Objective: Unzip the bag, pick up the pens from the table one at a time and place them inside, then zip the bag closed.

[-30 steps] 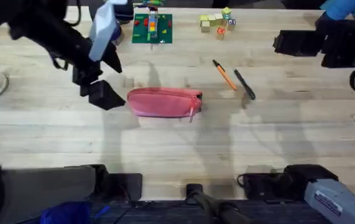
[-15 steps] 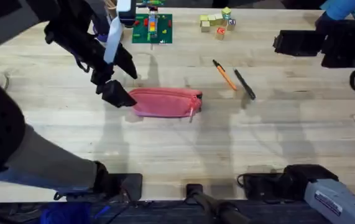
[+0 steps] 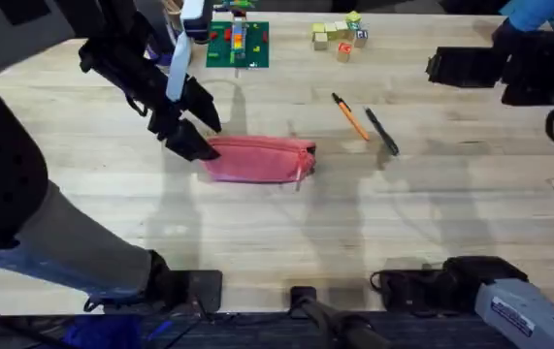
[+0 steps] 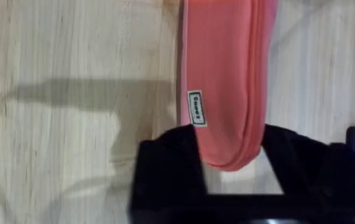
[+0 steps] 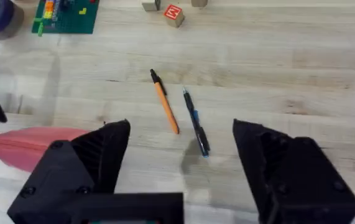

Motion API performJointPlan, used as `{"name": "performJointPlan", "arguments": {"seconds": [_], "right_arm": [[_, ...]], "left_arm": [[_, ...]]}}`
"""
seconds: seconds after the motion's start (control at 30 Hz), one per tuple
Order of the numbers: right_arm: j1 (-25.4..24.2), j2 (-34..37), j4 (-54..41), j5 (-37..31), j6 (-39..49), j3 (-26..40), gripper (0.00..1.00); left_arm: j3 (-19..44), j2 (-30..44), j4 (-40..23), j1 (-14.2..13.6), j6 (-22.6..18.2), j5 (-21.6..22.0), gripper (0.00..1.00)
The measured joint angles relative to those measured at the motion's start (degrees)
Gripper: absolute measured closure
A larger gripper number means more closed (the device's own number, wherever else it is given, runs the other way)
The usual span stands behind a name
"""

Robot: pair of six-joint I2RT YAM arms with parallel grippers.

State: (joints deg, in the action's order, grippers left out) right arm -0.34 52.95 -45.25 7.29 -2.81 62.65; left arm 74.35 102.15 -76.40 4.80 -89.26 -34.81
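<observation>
While zipped, bag [image 4: 224, 81], small white label [image 4: 195, 108]

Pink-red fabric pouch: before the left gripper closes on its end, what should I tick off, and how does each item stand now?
1. Left gripper open, its black fingers on either side of the end of the pink-red fabric pouch: ok.
2. Pouch lying flat on the pale plank table: ok.
3. Zipper shut, pull at the end away from the left gripper: ok.
4. Slim orange pen and slim black pen lying on the table, apart from the pouch: ok.
5. Right gripper open, above the table near the pens, holding nothing: ok.
</observation>
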Motion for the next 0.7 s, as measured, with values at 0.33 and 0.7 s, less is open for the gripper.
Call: {"name": "performJointPlan", "arguments": {"seconds": [0.33,0.7], "right_arm": [[0.0,0.0,0.02,0.02,0.0,0.0,0.005],[0.02,0.0,-0.33,11.55,-8.0,0.0,0.005]], "left_arm": [[-0.11,0.11,-0.79,-0.15,-0.36,-0.15,0.956],[-0.11,0.11,-0.79,-0.15,-0.36,-0.15,0.956]]}}
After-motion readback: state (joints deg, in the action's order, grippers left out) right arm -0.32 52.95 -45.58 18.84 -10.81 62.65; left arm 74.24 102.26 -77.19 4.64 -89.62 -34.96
